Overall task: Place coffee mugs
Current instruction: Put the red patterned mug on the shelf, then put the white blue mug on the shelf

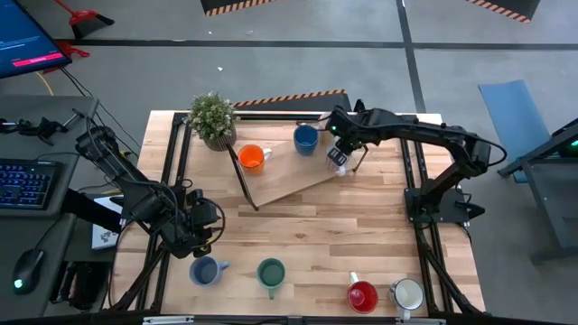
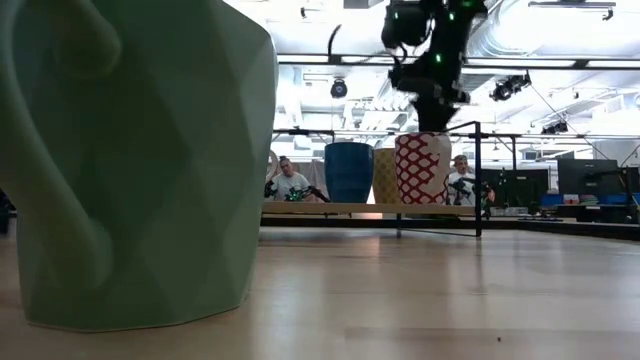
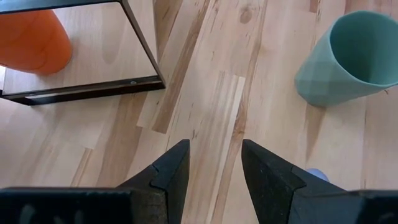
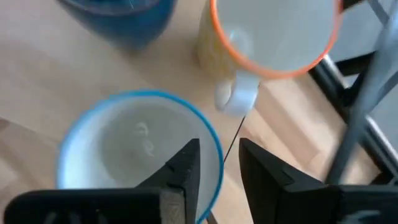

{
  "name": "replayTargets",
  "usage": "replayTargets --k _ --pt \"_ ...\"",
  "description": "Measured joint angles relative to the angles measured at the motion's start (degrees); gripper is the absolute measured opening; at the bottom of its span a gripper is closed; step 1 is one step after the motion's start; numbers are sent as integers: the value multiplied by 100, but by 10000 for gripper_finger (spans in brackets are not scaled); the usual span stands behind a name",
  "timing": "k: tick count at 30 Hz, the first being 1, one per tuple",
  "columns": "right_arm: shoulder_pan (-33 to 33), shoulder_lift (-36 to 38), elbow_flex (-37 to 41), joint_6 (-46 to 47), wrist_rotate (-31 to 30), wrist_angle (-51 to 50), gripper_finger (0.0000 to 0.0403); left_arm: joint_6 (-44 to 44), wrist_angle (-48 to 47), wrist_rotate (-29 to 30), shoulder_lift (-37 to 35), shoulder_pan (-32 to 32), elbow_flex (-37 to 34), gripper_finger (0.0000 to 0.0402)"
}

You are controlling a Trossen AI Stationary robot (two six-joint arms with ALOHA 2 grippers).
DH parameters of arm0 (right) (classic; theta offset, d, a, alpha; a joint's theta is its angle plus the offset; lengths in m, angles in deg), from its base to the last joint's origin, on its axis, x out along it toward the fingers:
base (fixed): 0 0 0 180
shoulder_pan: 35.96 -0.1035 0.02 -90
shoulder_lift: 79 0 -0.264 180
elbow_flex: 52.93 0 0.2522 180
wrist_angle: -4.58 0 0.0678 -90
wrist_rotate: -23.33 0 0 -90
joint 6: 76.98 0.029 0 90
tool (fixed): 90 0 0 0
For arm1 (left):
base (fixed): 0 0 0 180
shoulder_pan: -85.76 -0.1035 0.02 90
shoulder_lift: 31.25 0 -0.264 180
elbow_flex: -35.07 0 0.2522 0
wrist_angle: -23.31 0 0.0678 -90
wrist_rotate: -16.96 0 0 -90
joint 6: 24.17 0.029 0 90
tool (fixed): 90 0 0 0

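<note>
looking straight down, we see the right tool (image 1: 341, 159) poised over a raised wooden shelf (image 1: 280, 181) at the far side of the surface (image 1: 316, 235), its fingers apart above a white mug with a blue rim (image 4: 134, 149); one finger sits over that rim, and we cannot tell whether it touches. just beside this mug stands a cream mug with an orange rim (image 4: 273, 34), its handle turned toward the blue-rimmed one. a bright blue mug (image 1: 306, 138) and an orange mug (image 1: 252, 158) also stand on the shelf, the orange one near a potted plant (image 1: 213, 118). in the level view we see the blue mug, the cream one and a white mug with a red pattern (image 2: 422, 168) in a row on the shelf.

the left tool (image 3: 214, 171) hovers near the front left of the surface, fingers apart and holding nothing. along the front edge we see a grey-blue mug (image 1: 205, 270), a green mug (image 1: 271, 273), a red mug (image 1: 362, 295) and a white mug (image 1: 407, 293).
</note>
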Motion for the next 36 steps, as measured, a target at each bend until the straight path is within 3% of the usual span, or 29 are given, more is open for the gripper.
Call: replayTargets --k 5,7,10,12,15,19,26,31,36 --pt "-149 0 -989 285 243 -1187 90 -12 23 -1 -1 0 -1 133" --pt "-383 45 -1372 513 613 -1919 90 -9 61 -1 -1 0 -1 133" --pt "-1046 274 -1682 855 1277 -2848 90 -8 217 -1 -1 0 0 133" --pt "-1698 555 -1643 1121 1404 -3135 90 -6 294 -2 -1 0 -1 133" --pt "-2829 1172 -1297 1805 1539 -2917 89 -8 340 -1 -1 0 1 133" --pt "-4381 1767 -749 3420 1557 -2468 89 -6 378 -1 -1 0 -1 133" --pt "-6745 1749 123 5179 1308 -1826 89 -4 621 -1 1 0 -1 133" --pt "-7985 1598 631 6106 931 -1382 89 -7 613 -1 1 0 1 133" --pt "-8736 1261 733 6560 939 -1126 89 -3 609 -1 1 0 -1 133"
